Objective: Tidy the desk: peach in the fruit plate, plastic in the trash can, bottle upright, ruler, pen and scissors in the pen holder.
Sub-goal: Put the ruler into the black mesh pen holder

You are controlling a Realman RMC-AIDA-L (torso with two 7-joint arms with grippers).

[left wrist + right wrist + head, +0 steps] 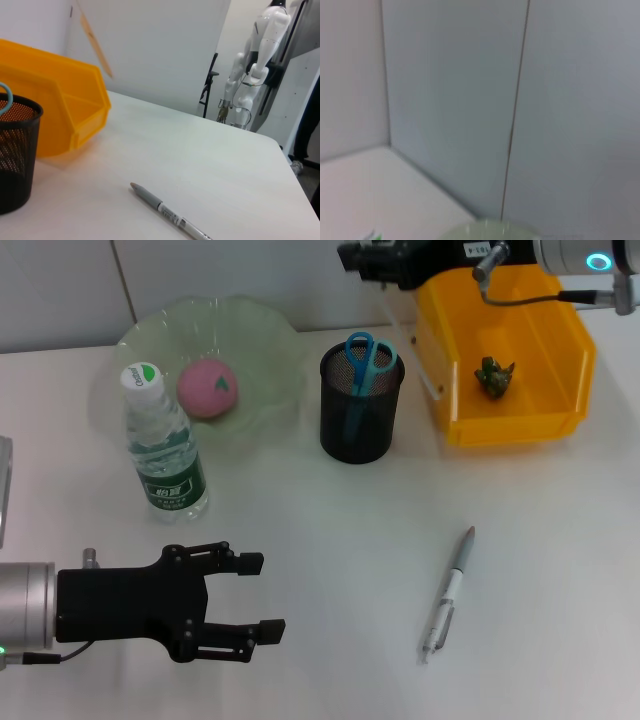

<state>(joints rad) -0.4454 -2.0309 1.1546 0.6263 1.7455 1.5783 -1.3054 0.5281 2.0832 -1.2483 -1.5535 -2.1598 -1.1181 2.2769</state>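
Observation:
A pink peach (207, 387) lies in the green glass fruit plate (262, 332) at the back left. In front of the plate, the water bottle (165, 445) stands upright. Blue scissors (365, 355) stick out of the black mesh pen holder (360, 410). Crumpled green plastic (494, 376) lies in the yellow trash can (560, 350). A silver pen (447, 595) lies flat on the table, front right. My left gripper (262, 597) hovers open and empty at the front left, well left of the pen (170, 215). My right gripper (352, 256) is at the back, above the trash can's left end. The ruler hangs from that gripper, held in its jaws.
The pen holder (15, 155) and yellow bin (60, 115) stand close together. A grey object's edge (4, 490) shows at the far left. The wall runs right behind the plate (490, 231). A white humanoid robot (255, 60) stands beyond the table's far end.

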